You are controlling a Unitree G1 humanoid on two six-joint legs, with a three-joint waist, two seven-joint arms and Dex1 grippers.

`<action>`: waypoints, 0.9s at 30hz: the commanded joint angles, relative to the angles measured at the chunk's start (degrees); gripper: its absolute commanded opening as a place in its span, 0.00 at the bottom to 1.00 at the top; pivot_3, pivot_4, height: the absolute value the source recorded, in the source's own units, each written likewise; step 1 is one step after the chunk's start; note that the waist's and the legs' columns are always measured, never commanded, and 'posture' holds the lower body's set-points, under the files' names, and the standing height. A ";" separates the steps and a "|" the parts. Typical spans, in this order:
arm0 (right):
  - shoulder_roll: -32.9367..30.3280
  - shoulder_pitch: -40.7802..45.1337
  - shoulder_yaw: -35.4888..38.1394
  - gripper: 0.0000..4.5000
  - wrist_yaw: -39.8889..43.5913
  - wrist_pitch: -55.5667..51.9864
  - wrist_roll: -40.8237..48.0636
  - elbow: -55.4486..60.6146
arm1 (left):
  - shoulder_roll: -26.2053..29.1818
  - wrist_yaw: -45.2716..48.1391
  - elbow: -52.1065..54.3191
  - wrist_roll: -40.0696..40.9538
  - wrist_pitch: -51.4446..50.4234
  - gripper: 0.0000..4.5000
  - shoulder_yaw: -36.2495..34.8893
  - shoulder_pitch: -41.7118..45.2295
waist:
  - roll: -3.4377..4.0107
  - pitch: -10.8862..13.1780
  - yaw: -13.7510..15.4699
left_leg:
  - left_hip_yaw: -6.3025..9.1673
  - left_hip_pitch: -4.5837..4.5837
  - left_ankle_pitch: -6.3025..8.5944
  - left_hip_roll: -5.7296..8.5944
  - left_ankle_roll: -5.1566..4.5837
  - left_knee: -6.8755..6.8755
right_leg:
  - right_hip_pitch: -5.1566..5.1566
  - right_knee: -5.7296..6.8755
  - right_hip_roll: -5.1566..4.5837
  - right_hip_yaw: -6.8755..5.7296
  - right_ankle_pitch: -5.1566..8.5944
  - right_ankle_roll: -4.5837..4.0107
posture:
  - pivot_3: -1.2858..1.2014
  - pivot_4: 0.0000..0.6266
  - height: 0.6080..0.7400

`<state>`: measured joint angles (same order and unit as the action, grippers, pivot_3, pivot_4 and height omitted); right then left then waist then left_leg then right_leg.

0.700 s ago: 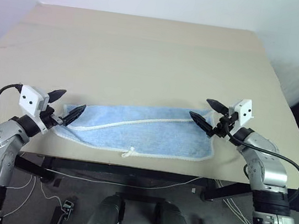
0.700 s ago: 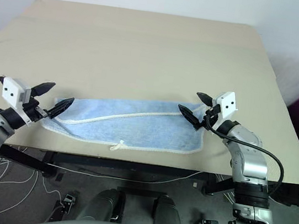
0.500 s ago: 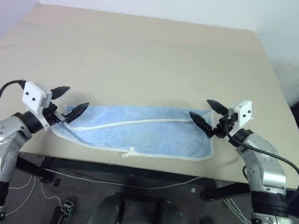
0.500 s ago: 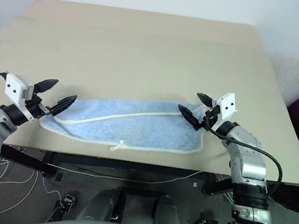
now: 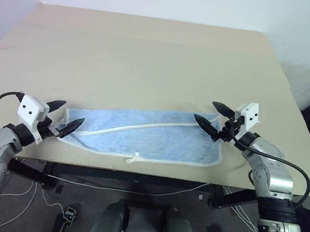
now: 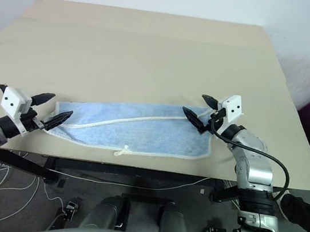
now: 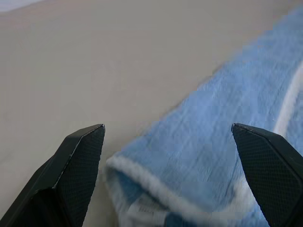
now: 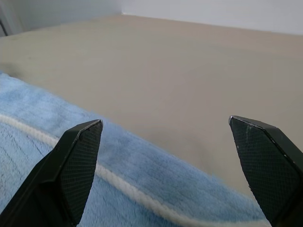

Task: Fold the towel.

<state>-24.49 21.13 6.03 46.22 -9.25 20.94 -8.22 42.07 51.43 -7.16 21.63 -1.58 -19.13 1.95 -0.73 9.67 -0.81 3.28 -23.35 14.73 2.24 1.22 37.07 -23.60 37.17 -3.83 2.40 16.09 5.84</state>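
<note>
The light blue terry towel with white stitched edging (image 5: 146, 138) lies folded once into a long strip near the front edge of my beige table (image 5: 151, 58). My left gripper (image 5: 61, 120) has backed off the towel's left end since a moment ago; my right gripper (image 5: 212, 117) has barely moved. Both stand wide open and empty, so this fold looks released. The left wrist view shows that end's doubled layers.
</note>
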 commanded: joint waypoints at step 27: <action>2.77 -2.42 -0.19 1.00 -3.13 2.59 0.25 3.28 | 9.88 14.75 -18.48 -14.95 28.63 1.00 13.07 10.25 | 0.13 0.00 0.19 | -0.01 0.00 0.00 0.05 -0.01 -0.02 | 0.00 0.04 -0.05 -0.06 0.00 0.00 | 0.52 0.24 1.00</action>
<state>-21.28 18.46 4.82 43.20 -7.09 20.45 -7.91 52.17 66.14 -25.25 6.72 26.39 -6.96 11.48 -0.60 9.68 -0.61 3.27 -23.35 14.73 2.28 1.21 37.06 -23.60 37.20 -3.87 2.32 16.09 5.85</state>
